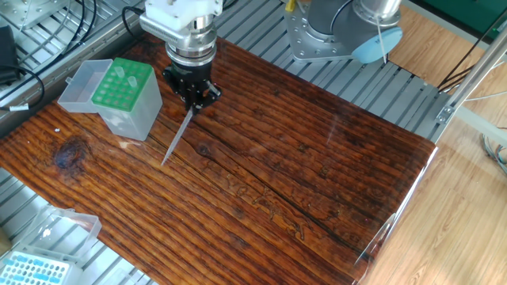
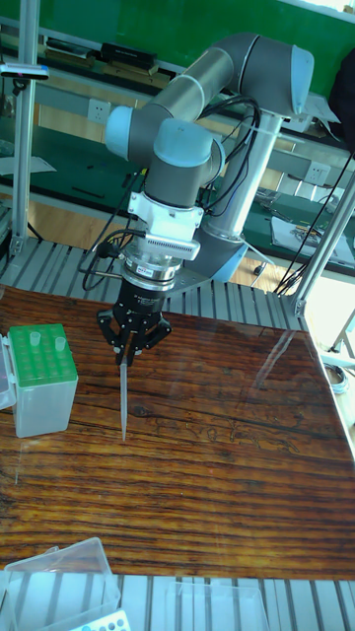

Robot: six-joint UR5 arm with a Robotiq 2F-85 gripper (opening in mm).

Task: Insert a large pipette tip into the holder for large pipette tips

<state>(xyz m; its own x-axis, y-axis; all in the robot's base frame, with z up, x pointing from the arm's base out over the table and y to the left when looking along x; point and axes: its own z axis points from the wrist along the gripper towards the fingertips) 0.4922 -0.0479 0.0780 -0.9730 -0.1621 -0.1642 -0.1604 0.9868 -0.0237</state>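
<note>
**Pipette tip held above the bench**

The large pipette tip (image 2: 123, 399) hangs point down, clamped at its top end by the fingers (image 2: 126, 347) of the gripper (image 1: 192, 101). Its wide end is hidden between them. The holder for large pipette tips (image 1: 123, 89) stands just beside, lid open. A blue-racked box (image 1: 36, 269) is cut off at the bench (image 1: 317, 174) corner.

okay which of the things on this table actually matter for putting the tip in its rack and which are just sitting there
Matter: gripper, holding the large pipette tip; green-racked holder.
Just sitting there: blue-racked box at the near corner, black cables at left.
</note>
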